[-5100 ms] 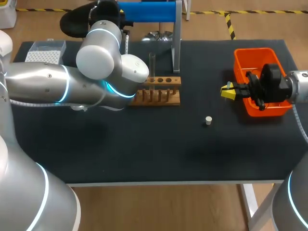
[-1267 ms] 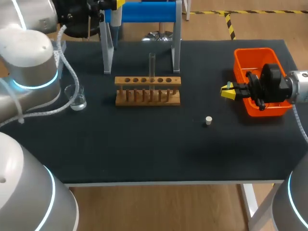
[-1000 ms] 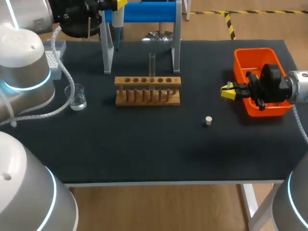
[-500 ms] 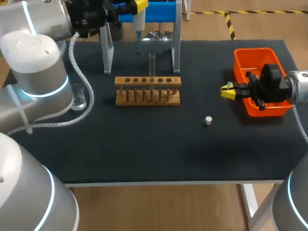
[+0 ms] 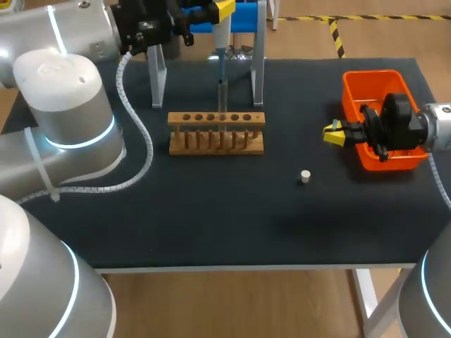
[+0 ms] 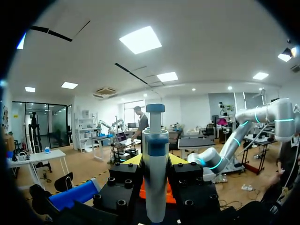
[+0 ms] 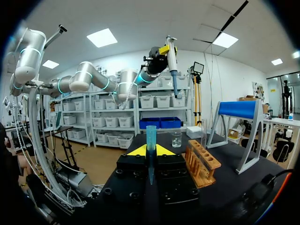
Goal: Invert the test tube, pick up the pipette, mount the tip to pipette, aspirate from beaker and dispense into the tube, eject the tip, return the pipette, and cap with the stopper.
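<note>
Two arms show in the head view. The left arm (image 5: 67,91) comes in from the left and stretches to the far side of the desk (image 5: 211,218). There the left fingers (image 5: 223,10) are clenched round the pipette (image 5: 220,39). It hangs upright, its lower end well above and off to one side of the test tube (image 5: 223,95), which stands upright in the wooden rack (image 5: 216,134). Behind the rack is the blue stand (image 5: 245,17) on metal legs. The small white stopper (image 5: 305,176) lies on the desk between the rack and the right arm (image 5: 437,127), apart from both. The right fingers (image 5: 332,133) hover just beside the orange bin (image 5: 373,74), closed on a thin thing too small to tell from here

From the left wrist, the pipette body with its blue cap stands straight up between the left fingers, which press on it from two sides. The blue stand lies off to one side below them

From the right wrist, the right fingers are grasping a blue pipette tip (image 7: 150,138), held upright between the yellow ends. Ahead of them on the desk stand the wooden rack with the test tube in it, the blue stand beside that, and the glass beaker (image 7: 176,139) further off. High above the desk, the left arm holds the pipette pointing down
</note>
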